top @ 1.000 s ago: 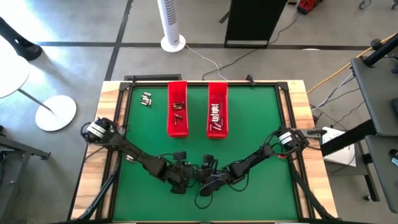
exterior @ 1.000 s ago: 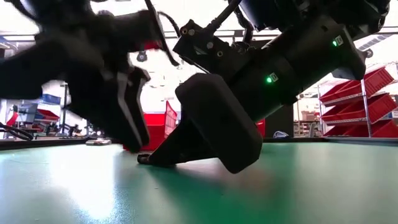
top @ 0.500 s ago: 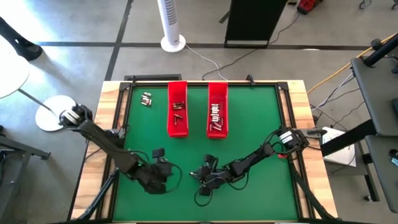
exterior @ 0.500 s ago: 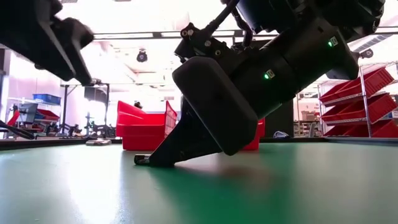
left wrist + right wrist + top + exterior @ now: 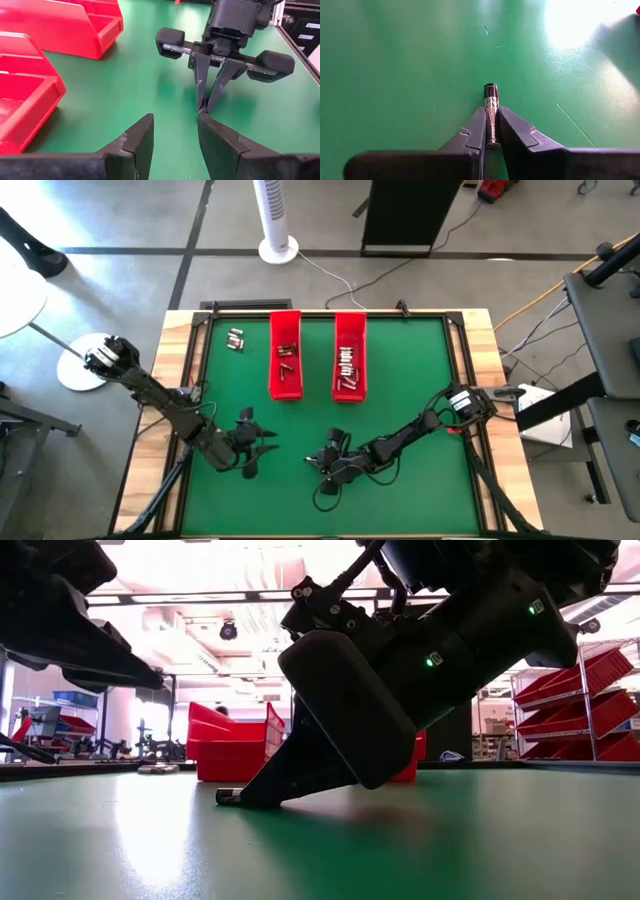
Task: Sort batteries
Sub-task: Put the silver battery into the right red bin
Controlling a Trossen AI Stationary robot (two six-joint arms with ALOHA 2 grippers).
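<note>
One battery [image 5: 490, 107], a thin silvery cylinder with a dark end, lies on the green mat near the table's middle front. My right gripper [image 5: 491, 142] is shut on it and shows low on the mat [image 5: 240, 797], reaching in from the right [image 5: 318, 463]. My left gripper [image 5: 175, 135] stands open and empty to the left of it [image 5: 262, 448], above the mat, facing the right gripper [image 5: 202, 102]. More batteries lie in the two red trays [image 5: 285, 355] [image 5: 349, 360]. A few batteries [image 5: 236, 338] lie loose on the mat at the far left. My right gripper pinches the battery's long sides [image 5: 491, 122] between its two fingers, which lie along the battery. The dark end [image 5: 490, 91] sticks out past the fingertips. The fingers slant down from the table's right side. The battery lies flat on the mat [image 5: 228, 796].
The two red trays stand side by side at the table's far middle. A raised black frame [image 5: 180, 340] runs around the green mat. Bare mat lies between the trays and both grippers.
My left gripper has drawn away from the right gripper toward the table's left edge, risen a little off the mat, and turned so that it faces right. My right arm has kept its place on the battery.
</note>
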